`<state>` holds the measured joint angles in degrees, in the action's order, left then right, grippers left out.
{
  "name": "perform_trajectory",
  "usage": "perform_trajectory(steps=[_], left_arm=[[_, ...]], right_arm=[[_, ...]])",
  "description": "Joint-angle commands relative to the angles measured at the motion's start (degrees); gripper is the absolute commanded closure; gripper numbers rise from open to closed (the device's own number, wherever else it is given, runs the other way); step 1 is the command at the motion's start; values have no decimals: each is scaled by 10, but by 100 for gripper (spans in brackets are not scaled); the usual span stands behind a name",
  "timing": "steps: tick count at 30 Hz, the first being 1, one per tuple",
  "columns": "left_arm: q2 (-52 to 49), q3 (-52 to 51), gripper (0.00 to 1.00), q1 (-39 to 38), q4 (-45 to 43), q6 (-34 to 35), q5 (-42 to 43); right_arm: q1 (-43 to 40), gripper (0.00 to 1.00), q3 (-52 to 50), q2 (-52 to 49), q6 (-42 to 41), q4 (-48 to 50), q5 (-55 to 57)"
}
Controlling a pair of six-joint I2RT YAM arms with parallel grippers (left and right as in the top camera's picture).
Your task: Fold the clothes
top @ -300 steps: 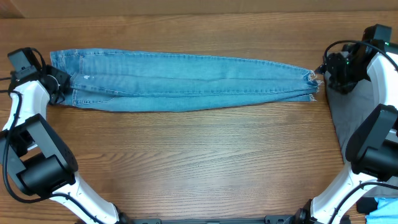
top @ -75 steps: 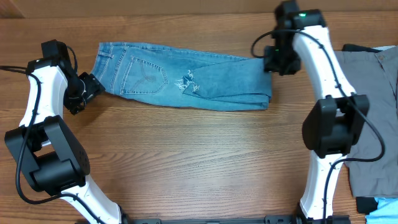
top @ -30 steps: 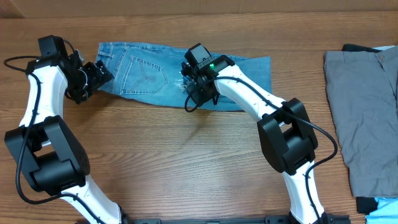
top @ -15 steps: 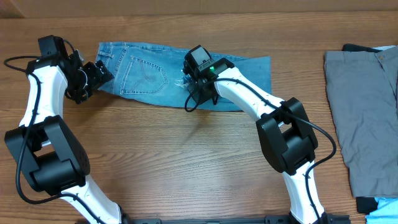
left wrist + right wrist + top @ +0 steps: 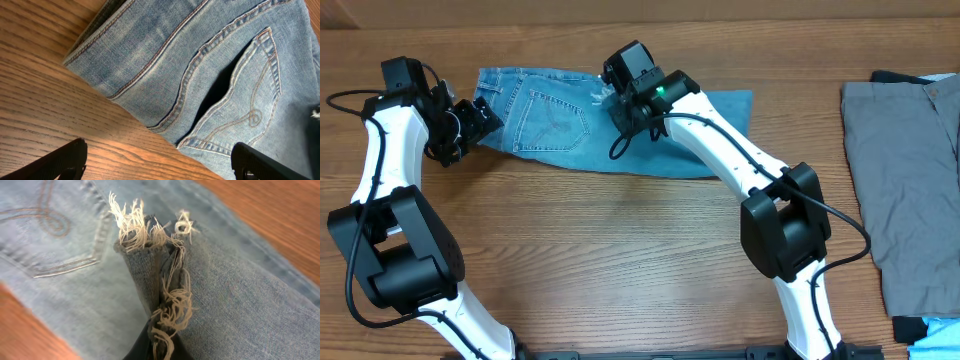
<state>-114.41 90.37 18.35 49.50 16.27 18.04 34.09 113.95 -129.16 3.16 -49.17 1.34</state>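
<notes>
while my left gripper hangs released just beside the waistband end, the light blue jeans lie folded along the far side of the counter, back pocket up. my right gripper is clenched on their frayed hems, bunched upright near that pocket. plain grey trousers lie well apart at the right edge.
</notes>
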Motion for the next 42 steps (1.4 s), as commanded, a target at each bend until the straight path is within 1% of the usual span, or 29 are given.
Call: perform_trajectory(steps=[1, 6, 7, 8, 10, 12, 15, 16, 18, 20, 21, 24, 26, 29, 36, 39, 40, 42], left_arm=[[12, 6, 5, 0, 0, -13, -5], [12, 6, 5, 0, 0, -13, -5], [12, 6, 5, 0, 0, -13, -5], [12, 6, 5, 0, 0, -13, -5], [12, 6, 5, 0, 0, -13, -5], [12, 6, 5, 0, 0, -13, -5], [12, 6, 5, 0, 0, -13, -5], [12, 6, 5, 0, 0, -13, -5], [12, 6, 5, 0, 0, -13, -5], [12, 6, 5, 0, 0, -13, -5], [12, 6, 5, 0, 0, -13, -5], [12, 6, 4, 0, -1, -12, -4], [12, 6, 4, 0, -1, -8, -4], [12, 6, 4, 0, -1, -8, -4], [12, 6, 4, 0, -11, 3, 0], [12, 6, 3, 0, -17, 3, 0], [12, 6, 1, 0, -19, 5, 1], [12, 6, 0, 1, -36, 4, 23]], right_arm=[[23, 96, 15, 10, -4, 5, -40], [29, 96, 15, -3, -4, 0, -41], [29, 89, 15, -8, -4, -6, -47], [29, 66, 15, -10, -4, -13, -53], [28, 62, 16, -9, -3, -24, -41], [16, 58, 17, 7, -4, -40, 0], [-14, 56, 17, 45, -5, -65, 69], [-36, 56, 17, 61, -32, -86, 117], [-93, 57, 17, 69, -63, -143, 145], [-151, 64, 16, 66, -92, -186, 140], [-195, 71, 15, 60, -94, -207, 104], [-258, 72, 7, 48, -92, -217, -2], [-281, 72, -17, 46, -91, -208, -52], [-283, 72, -64, 46, -76, -183, -81], [-259, 72, -169, 46, -77, -127, -105], [-258, 72, -187, 46, -77, -119, -105], [-258, 71, -189, 46, -77, -118, -105], [-258, 71, -192, 46, -77, -115, -105]])
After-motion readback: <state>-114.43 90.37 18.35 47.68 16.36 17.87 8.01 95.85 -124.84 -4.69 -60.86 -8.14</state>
